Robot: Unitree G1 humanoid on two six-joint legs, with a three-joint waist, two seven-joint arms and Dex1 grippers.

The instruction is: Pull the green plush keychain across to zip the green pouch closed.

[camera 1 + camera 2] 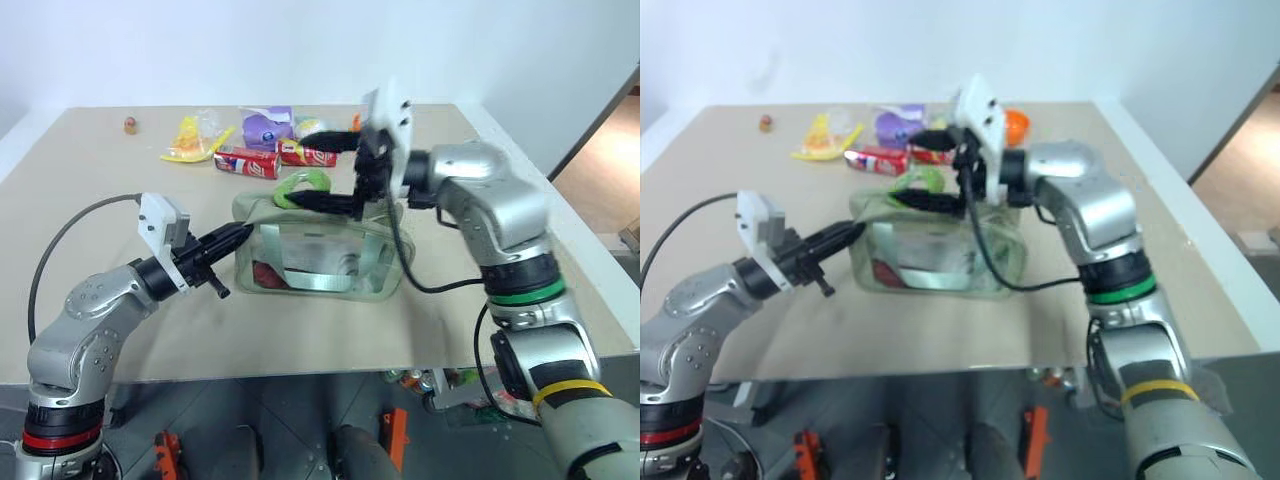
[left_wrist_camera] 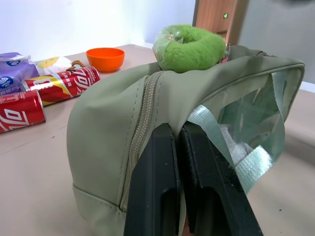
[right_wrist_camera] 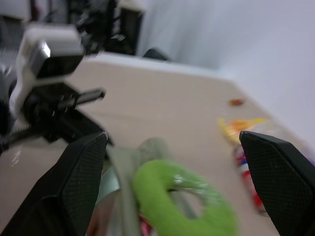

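While our left hand (image 1: 232, 236) pinches the soft pouch (image 1: 320, 255) end on the surface, our right hand (image 3: 172, 184) hangs spread around the squashy keychain (image 2: 189, 47) atop it, best gripped across its ring.

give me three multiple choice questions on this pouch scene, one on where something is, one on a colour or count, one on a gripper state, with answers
1. Where is the green plush keychain?
A. on top of the green pouch
B. inside the orange bowl
C. on the floor

2. How many red cans lie on the table?
A. none
B. two
C. five

3. How is the right gripper?
A. shut on a can
B. open around the keychain
C. shut on the pouch

Answers:
1 A: it rests by the zipper on the pouch top.
2 B: two lie behind the pouch.
3 B: its fingers stand wide apart, either side of the plush loop.
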